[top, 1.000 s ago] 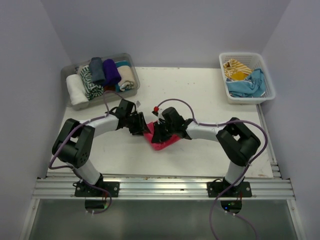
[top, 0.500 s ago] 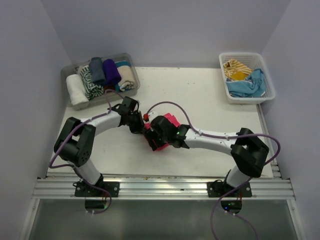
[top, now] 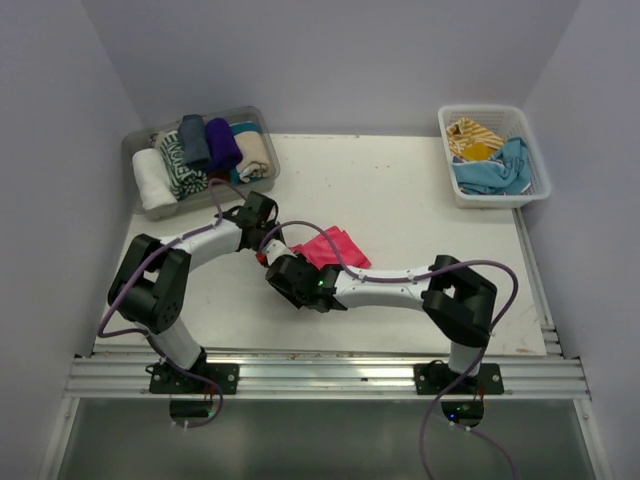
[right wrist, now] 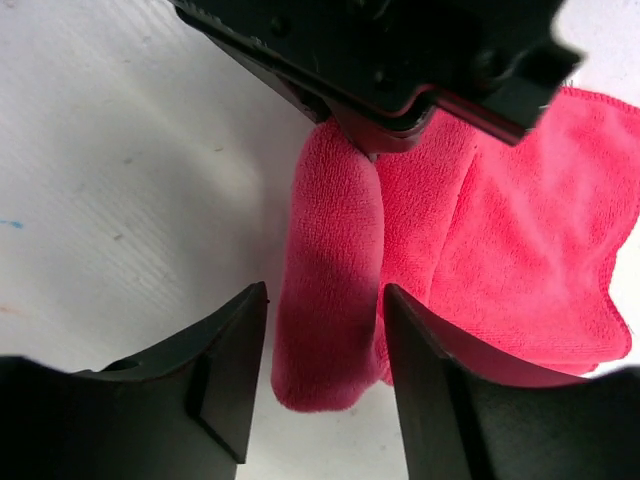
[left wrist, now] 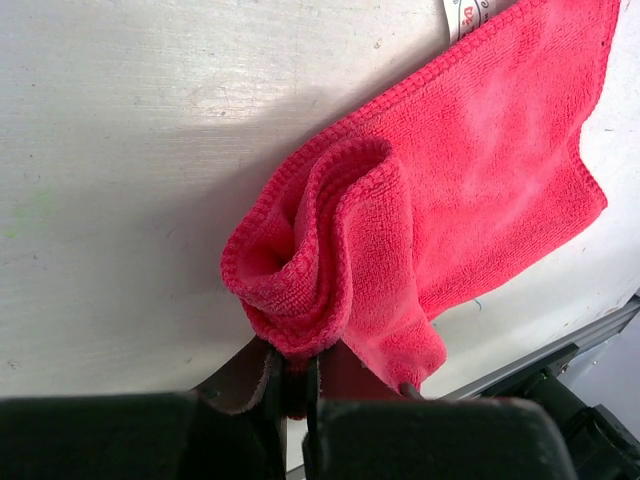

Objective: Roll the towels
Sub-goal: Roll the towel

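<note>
A hot pink towel (top: 332, 246) lies mid-table, flat at its right part and curled into a loose roll at its left end. In the left wrist view my left gripper (left wrist: 295, 368) is shut on that curled end of the towel (left wrist: 470, 190). My left gripper (top: 264, 252) comes at it from the upper left. My right gripper (right wrist: 326, 298) is open, its fingers on either side of the rolled edge (right wrist: 330, 290), facing the left gripper (right wrist: 370, 130). Seen from above, the right gripper (top: 277, 268) is just near-left of the towel.
A clear tray (top: 131, 150) at the back left holds several rolled towels. A white basket (top: 446, 122) at the back right holds a yellow striped towel (top: 472, 138) and a light blue one (top: 496, 172). A metal rail (top: 320, 375) runs along the near edge.
The left gripper has shut on the pink towel's end. The right gripper has opened and swung left and nearer, off the towel's top and round its rolled edge.
</note>
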Motion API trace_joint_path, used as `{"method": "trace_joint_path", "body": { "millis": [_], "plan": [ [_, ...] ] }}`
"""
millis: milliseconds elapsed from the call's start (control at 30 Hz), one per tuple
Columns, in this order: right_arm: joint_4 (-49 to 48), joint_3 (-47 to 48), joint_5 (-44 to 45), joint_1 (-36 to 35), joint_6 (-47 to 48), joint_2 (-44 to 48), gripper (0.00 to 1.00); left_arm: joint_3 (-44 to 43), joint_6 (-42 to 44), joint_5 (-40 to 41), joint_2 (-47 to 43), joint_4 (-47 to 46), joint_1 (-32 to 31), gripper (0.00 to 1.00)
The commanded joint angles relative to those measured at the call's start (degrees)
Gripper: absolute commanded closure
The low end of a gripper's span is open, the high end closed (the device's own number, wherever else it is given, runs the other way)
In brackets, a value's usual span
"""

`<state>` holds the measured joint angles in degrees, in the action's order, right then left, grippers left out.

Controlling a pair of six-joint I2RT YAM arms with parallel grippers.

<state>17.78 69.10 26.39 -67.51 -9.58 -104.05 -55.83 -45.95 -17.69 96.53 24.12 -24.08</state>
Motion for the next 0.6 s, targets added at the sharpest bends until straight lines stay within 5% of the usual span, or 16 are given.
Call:
{"method": "trace_joint_path", "body": {
  "millis": [0,200,300,333,433,567],
  "plan": [
    [-1.2,1.9,5.0,-0.2,1.2,-2.6,0.48,-1.1,-1.6,0.3,-1.1,0.8,-0.2,1.00],
    [-2.0,-0.3,6.2,0.0,-2.5,-1.1,0.99,-0.8,-2.0,0.1,-1.7,0.7,-0.2,1.00],
    [-3.7,-2.4,1.8,1.6,-3.7,1.0,1.00,-0.9,-2.0,0.0,-2.8,0.4,-0.2,0.82],
    [-5.1,-3.2,0.5,2.2,-4.6,2.6,1.00,-0.9,-1.9,0.0,-3.2,0.2,-0.2,0.66],
    [-9.4,-7.5,-9.7,6.0,-7.2,6.5,1.00,-1.3,-1.8,0.2,-5.4,-0.2,-0.1,0.45],
    [-16.5,-15.0,-25.4,12.9,-11.0,10.8,1.00,-1.7,-1.8,1.6,-8.3,0.0,0.1,0.37]
  ]
}}
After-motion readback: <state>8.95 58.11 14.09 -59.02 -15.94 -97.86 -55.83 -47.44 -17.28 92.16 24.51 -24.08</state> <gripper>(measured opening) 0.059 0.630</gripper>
